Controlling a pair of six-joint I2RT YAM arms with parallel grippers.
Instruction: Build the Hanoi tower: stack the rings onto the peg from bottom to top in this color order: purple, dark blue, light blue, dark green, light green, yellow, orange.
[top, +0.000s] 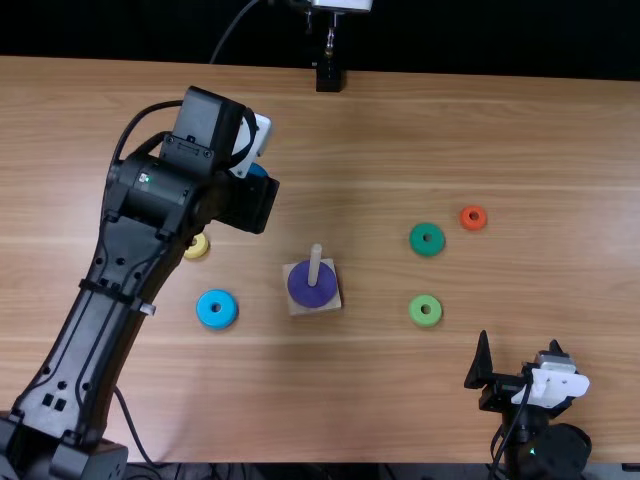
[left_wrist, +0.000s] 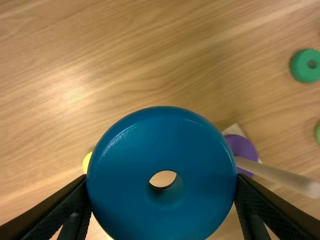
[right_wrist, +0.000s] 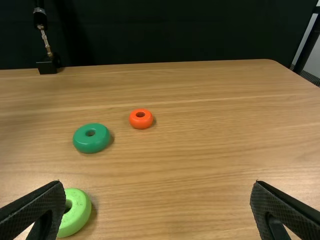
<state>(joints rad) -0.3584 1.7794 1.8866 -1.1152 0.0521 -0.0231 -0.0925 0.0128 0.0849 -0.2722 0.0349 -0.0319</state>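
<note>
Misaligning the dark blue ring (left_wrist: 130, 150) clamped in your left end effector (left_wrist: 161, 178) risks jamming against the peg (top: 315, 264); right end effector (right_wrist: 157, 183) apart

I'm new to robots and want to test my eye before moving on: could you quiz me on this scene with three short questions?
1. True or false: the purple ring is on the peg.
2. Fill in: the left gripper holds the ____ ring.
3. How many rings lie on the table: a) three, b) five, c) seven?

Key:
1. True.
2. Dark blue.
3. b: yellow, light blue, dark green, light green, orange.
</note>
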